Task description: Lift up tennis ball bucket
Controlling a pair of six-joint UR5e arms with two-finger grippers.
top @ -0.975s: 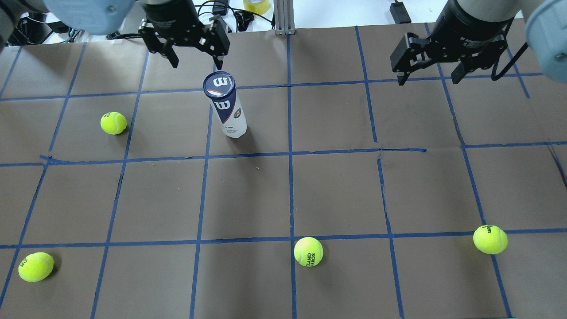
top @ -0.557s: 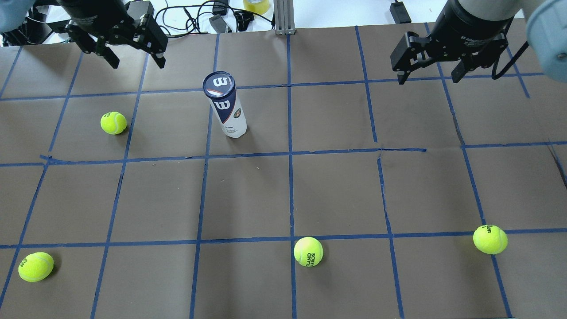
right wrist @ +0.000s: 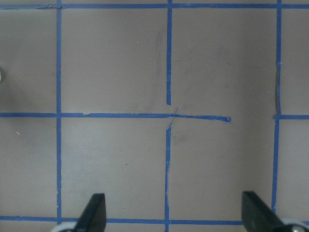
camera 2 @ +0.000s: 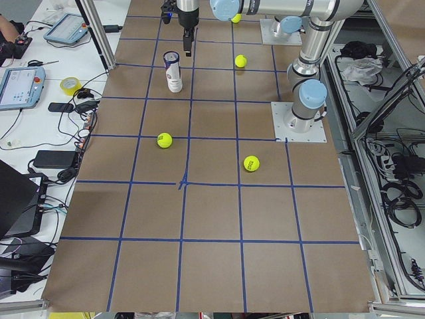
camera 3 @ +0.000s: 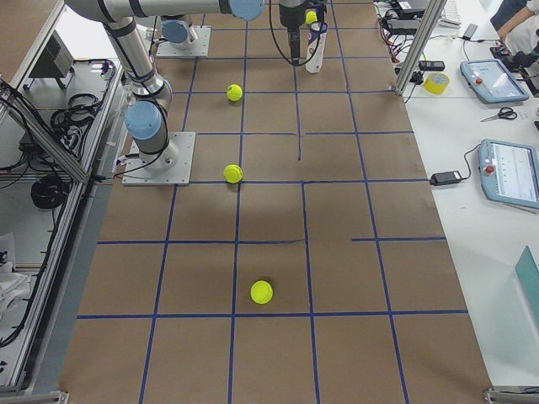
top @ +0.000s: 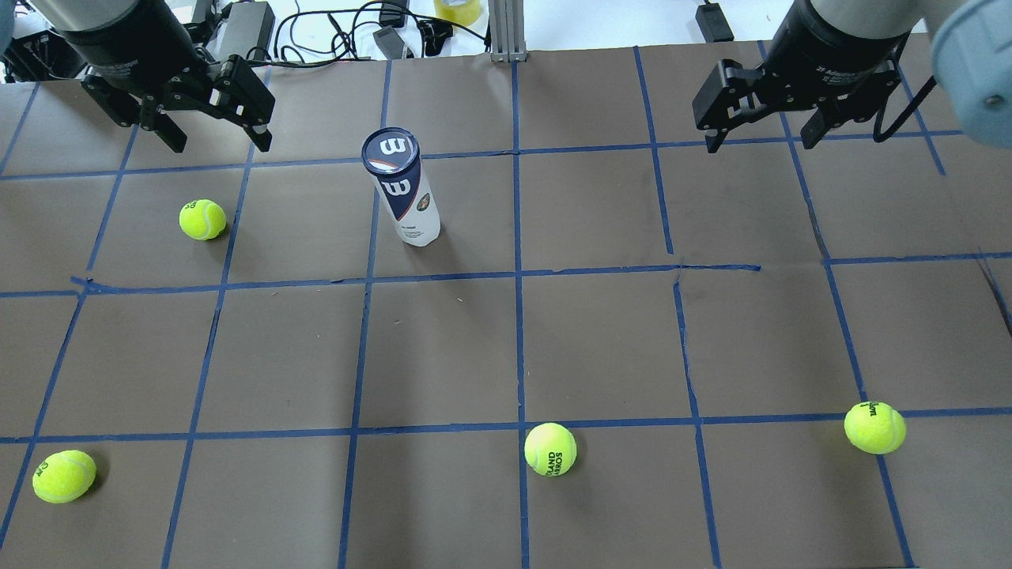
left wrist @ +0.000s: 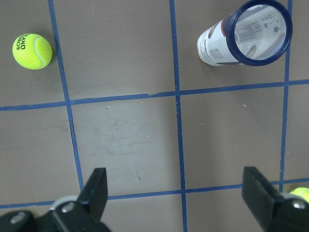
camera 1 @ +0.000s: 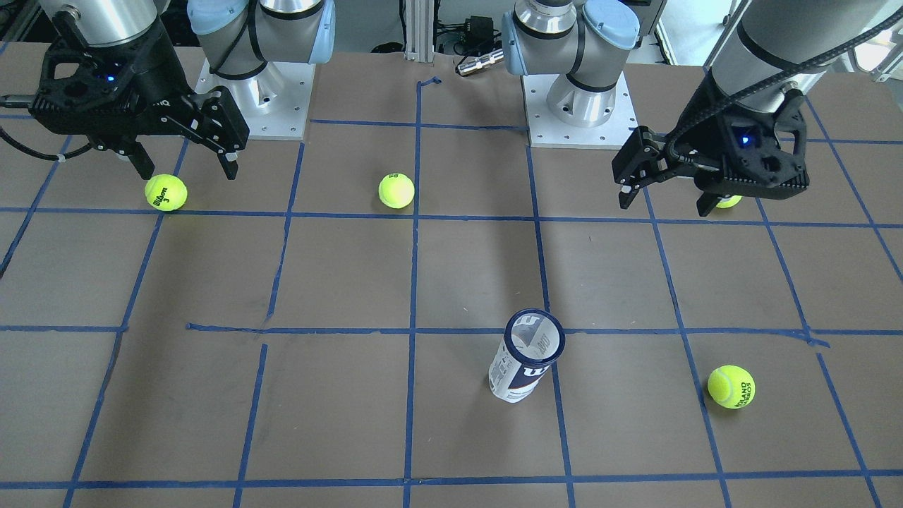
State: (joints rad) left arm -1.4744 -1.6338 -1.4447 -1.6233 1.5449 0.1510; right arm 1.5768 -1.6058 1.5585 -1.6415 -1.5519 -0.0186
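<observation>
The tennis ball bucket (top: pixel 402 190) stands upright on the table (top: pixel 601 332), navy rim uppermost, and its base rests on the brown paper just beside 1 blue tape line. Nothing touches it.

Left gripper (top: pixel 221 146): raised above the table on the robot's left of the bucket, well apart from it. Its 2 fingers (left wrist: pixel 96 186) are spread wide with nothing between them. In the left wrist view the bucket appears ahead of the fingers, offset to 1 side, outside the gap.

Right gripper (top: pixel 760 145): raised on the opposite side of the bucket and farther from it than the left gripper. Its jaws are also spread wide and hold nothing. The right wrist view shows only paper and tape below them.

The nearest tennis ball (top: pixel 202 219) lies on the robot's left of the bucket, apart from it. The 3 other tennis balls (top: pixel 550 449) lie well apart from the bucket, on its robot side.
</observation>
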